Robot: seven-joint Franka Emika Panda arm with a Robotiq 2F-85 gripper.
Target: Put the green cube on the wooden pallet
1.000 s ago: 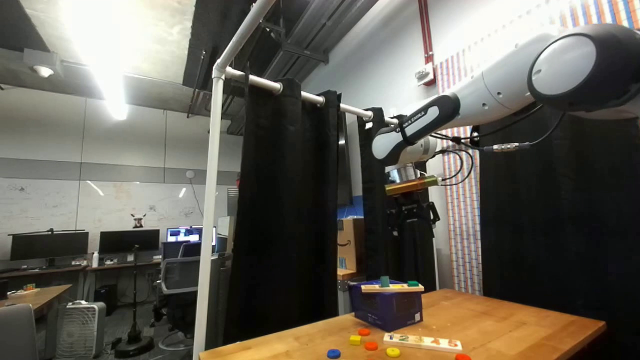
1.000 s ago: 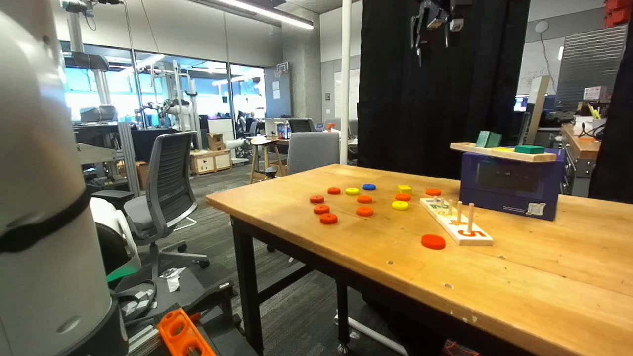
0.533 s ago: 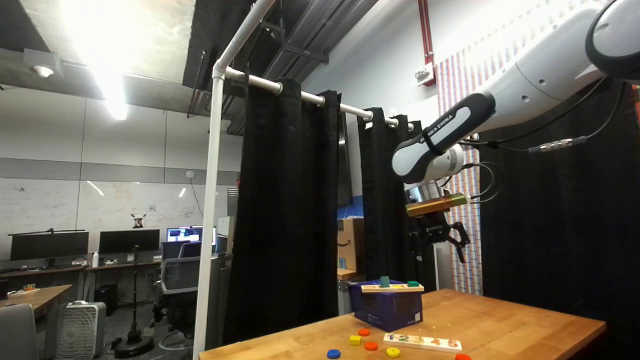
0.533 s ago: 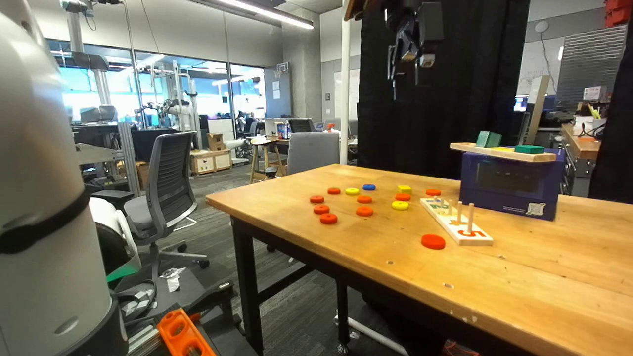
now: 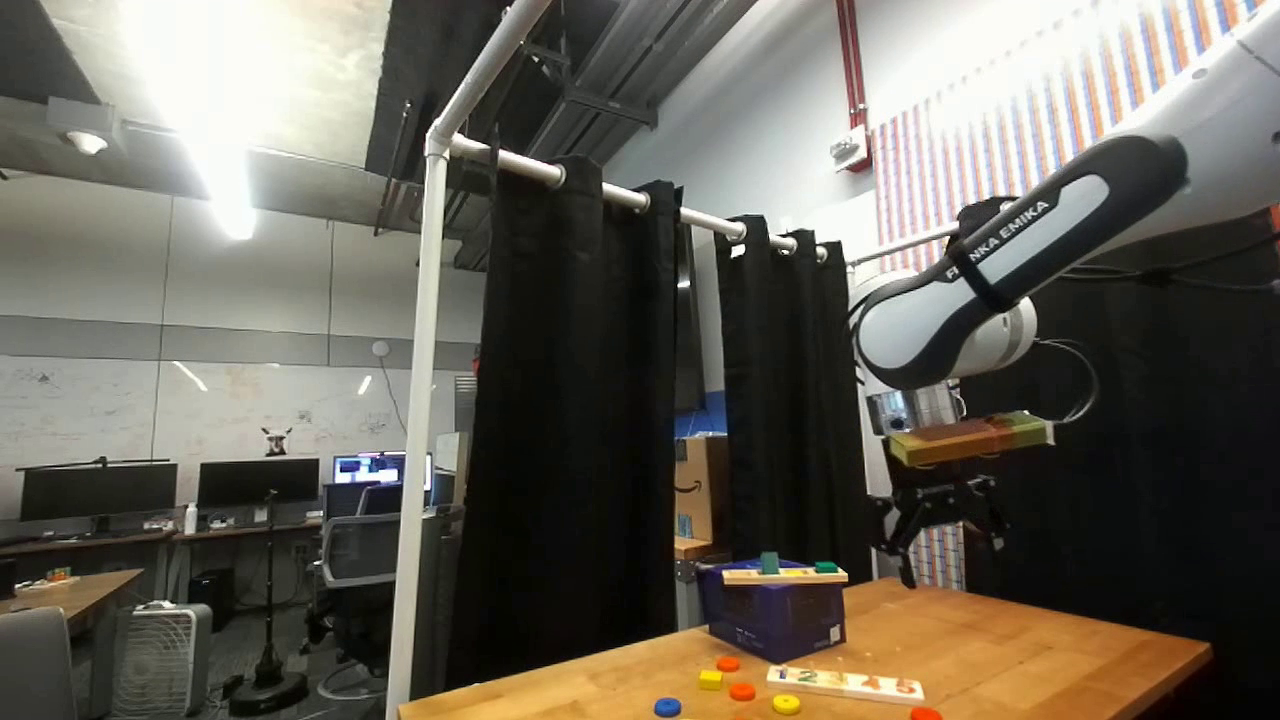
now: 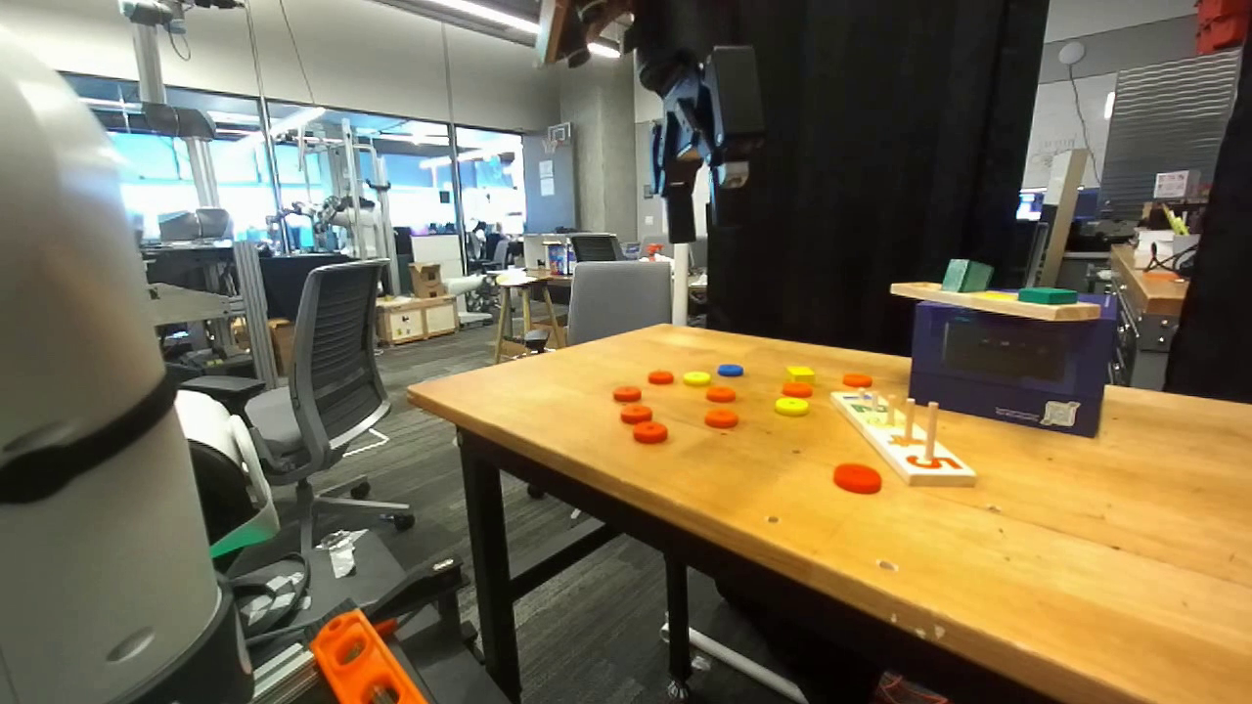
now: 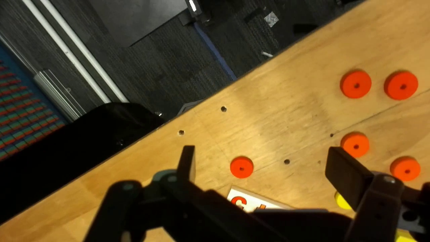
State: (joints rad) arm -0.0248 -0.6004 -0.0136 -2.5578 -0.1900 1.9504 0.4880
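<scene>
A green cube (image 6: 966, 275) rests on the light wooden pallet (image 6: 924, 289), a thin board lying across the top of a blue box. Sharing that board are a flat green block (image 6: 1047, 295) and a low yellow piece (image 6: 1003, 296). An exterior view also has the cube (image 5: 769, 563) and pallet (image 5: 740, 577), left of and below my gripper (image 5: 952, 555). My gripper (image 7: 260, 158) hangs high above the table, its fingers spread wide and nothing between them. Neither cube nor pallet shows in the wrist view.
The blue box (image 6: 1012, 367) stands on the wooden table (image 6: 1076, 508). In front of it lies a number board (image 6: 900, 442) with upright pegs. A red disc (image 6: 857, 478), a yellow cube (image 6: 800, 374), a blue disc (image 6: 730, 370) and several other discs are scattered about.
My gripper has come down, shifting right in an exterior view that shows the whole box front small, and left where the discs show large. It has stayed open; cube and pallet have not moved.
</scene>
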